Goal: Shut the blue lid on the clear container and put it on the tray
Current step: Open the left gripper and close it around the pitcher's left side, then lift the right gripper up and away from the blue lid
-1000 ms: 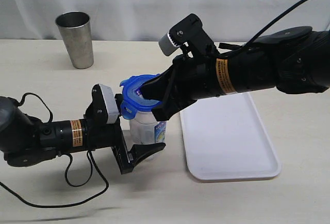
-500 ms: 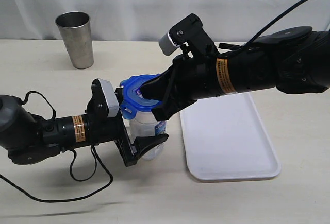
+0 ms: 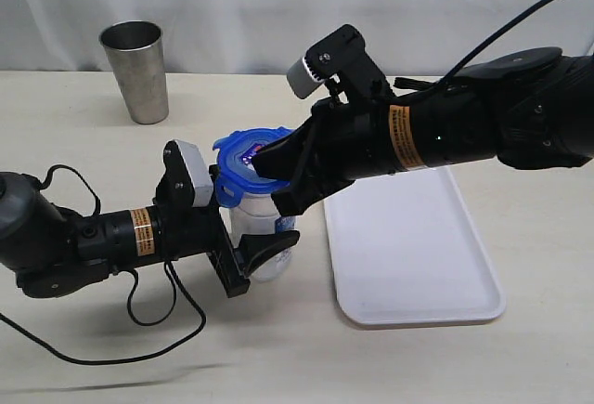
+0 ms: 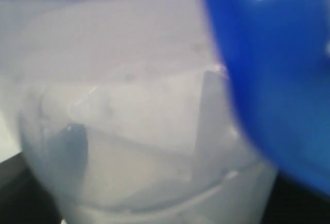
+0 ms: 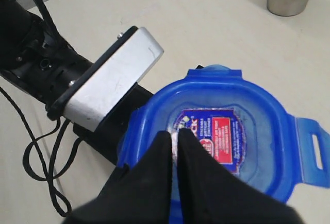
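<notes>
The clear container (image 3: 255, 219) stands upright on the table just left of the tray (image 3: 418, 246). The blue lid (image 3: 238, 155) sits on its mouth with its flaps sticking out. My left gripper (image 3: 275, 237) reaches in from the left and is shut on the container's lower body; its near finger (image 3: 269, 252) lies against the front wall and the far one is hidden. The left wrist view is filled by the container (image 4: 129, 147) and the lid (image 4: 278, 69). My right gripper (image 5: 174, 134) is shut with nothing between its fingers, tips resting on the lid (image 5: 258, 152) beside its sticker.
A tapered steel cup (image 3: 137, 70) stands at the back left of the table. The left arm's cable (image 3: 148, 316) loops over the table near the front. The right arm stretches over the tray's far end.
My left gripper has closed in on the container and shifted slightly up. The lid now sits a little higher and more level. The right gripper has stayed on the lid.
</notes>
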`<state>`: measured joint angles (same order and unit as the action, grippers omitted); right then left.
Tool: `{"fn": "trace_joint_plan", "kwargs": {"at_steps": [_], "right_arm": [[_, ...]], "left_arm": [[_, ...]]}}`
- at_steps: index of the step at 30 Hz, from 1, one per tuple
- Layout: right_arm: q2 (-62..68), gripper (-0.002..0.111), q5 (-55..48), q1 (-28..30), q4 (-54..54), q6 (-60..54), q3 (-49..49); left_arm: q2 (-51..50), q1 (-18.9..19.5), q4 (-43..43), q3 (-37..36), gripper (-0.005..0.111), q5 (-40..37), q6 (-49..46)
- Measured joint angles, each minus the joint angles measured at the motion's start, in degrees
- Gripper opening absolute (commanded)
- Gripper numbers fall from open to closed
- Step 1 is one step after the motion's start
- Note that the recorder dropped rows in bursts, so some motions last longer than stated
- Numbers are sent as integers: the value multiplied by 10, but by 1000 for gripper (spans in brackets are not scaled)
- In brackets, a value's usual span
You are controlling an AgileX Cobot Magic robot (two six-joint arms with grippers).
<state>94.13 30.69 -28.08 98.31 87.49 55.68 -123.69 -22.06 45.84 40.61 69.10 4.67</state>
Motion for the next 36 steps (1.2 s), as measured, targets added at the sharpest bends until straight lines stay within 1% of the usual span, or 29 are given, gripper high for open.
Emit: {"fn": "trace_joint_plan", "kwargs": {"at_steps": [1,2,7,10,11,12,13,15,17,21,23,24,25,28,30,32,33,36], "right_arm": [[0,5,0,0,0,0,0],[0,5,0,0,0,1,0],[-2,6,0,0,3,1,3],[-11,18,-3,0,11,1,4],[-18,25,-4,0,13,0,4],[-25,29,-5,0,13,-2,7],[-34,32,-7,0,14,-6,9],[-54,33,-26,-1,14,-11,14],[-70,33,-85,-10,14,-12,16],[-89,33,-260,-51,18,-8,16],[-89,32,-313,-70,18,-7,16],[-89,31,-323,-76,18,-7,15],[-88,28,-322,-81,18,-7,14],[-77,13,-307,-83,18,12,11],[-69,6,-301,-73,18,31,11],[-67,7,-274,-48,18,54,11],[-66,10,-239,-28,17,68,13],[-64,23,-49,42,14,114,33]], "left_arm": [[0,0,0,0,5,0,0],[0,0,0,0,0,0,0],[0,0,0,0,0,-3,1],[0,0,0,0,0,-6,2],[0,0,-1,0,0,-6,2],[0,0,-1,0,0,-6,2],[0,0,-2,0,0,-6,4],[0,0,-4,0,0,-8,4],[0,0,-5,0,0,-8,4],[0,0,-5,0,0,-9,4],[0,0,-5,0,0,-9,4],[0,0,-5,0,0,-9,4],[0,0,-5,0,0,-9,4],[0,0,-5,0,0,-9,4],[0,0,-1,1,0,-9,4],[0,0,3,2,0,-9,4],[0,0,3,3,0,-9,4],[0,0,5,4,0,-11,4]]}}
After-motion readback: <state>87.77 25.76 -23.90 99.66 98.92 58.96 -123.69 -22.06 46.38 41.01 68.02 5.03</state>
